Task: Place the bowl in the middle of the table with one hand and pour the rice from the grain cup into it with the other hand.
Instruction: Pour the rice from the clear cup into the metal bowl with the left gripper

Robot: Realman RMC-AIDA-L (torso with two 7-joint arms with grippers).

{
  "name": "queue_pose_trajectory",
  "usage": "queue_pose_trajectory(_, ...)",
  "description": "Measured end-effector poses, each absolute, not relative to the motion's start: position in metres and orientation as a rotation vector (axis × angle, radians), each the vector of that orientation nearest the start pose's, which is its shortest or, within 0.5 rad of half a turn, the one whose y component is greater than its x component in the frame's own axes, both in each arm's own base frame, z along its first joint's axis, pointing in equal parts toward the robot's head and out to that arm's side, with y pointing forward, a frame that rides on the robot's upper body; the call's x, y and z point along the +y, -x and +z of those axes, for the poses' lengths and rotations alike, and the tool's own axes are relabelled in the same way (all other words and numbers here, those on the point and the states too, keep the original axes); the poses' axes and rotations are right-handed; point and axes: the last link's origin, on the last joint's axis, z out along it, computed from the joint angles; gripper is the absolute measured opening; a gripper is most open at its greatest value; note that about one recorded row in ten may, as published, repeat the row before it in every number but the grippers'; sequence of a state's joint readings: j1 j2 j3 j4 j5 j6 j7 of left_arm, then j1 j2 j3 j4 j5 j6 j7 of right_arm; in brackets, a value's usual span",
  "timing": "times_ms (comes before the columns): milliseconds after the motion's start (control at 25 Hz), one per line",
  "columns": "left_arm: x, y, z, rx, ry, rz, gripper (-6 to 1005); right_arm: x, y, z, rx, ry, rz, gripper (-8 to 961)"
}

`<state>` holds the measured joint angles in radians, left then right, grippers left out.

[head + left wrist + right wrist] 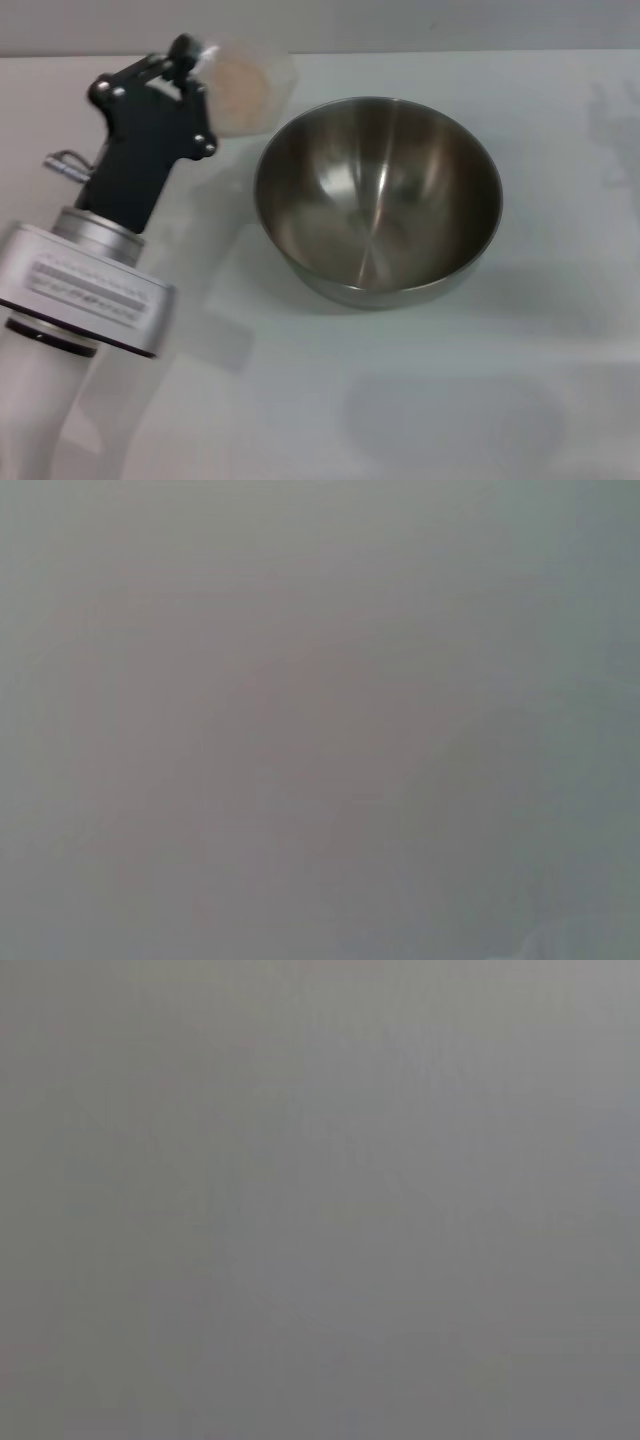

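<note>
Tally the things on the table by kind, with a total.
Steel bowl: 1, empty, near the middle of the table
Clear plastic grain cup: 1, holding rice, at the left gripper, beside the bowl
Total: 2 containers

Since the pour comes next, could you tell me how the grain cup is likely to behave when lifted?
The grain cup looks thin, clear plastic, so probably light and slightly flexible. Rice sits inside, so tilting early would likely spill it. The left gripper is at it.
</note>
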<state>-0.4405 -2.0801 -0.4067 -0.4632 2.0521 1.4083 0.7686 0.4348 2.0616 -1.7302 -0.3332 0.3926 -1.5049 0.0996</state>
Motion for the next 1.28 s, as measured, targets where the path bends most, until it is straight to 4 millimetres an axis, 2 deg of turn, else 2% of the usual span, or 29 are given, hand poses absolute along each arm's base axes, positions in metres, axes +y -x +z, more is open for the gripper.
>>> queue_pose_trajectory(200,0.299,0.196,-0.075,0.689,1.601,-0.433,31,0.347,-0.258,0.062,0.08,1.314,1.043,376)
queue_pose_trajectory(440,0.293,0.18,-0.094,1.013,1.551,-0.303,34,0.347,-0.258,0.062,0.08,1.312,1.042,375)
queue_pose_trajectory(760,0.298,0.178,-0.105,1.243,1.452,-0.091,37,0.348,-0.257,0.062,0.078,1.314,1.042,375)
queue_pose_trajectory(960,0.295,0.178,-0.107,1.383,1.329,0.046,39,0.348,-0.258,0.063,0.077,1.316,1.037,375)
queue_pose_trajectory(1280,0.293,0.179,-0.109,1.536,1.176,0.196,42,0.348,-0.259,0.064,0.075,1.317,1.034,376)
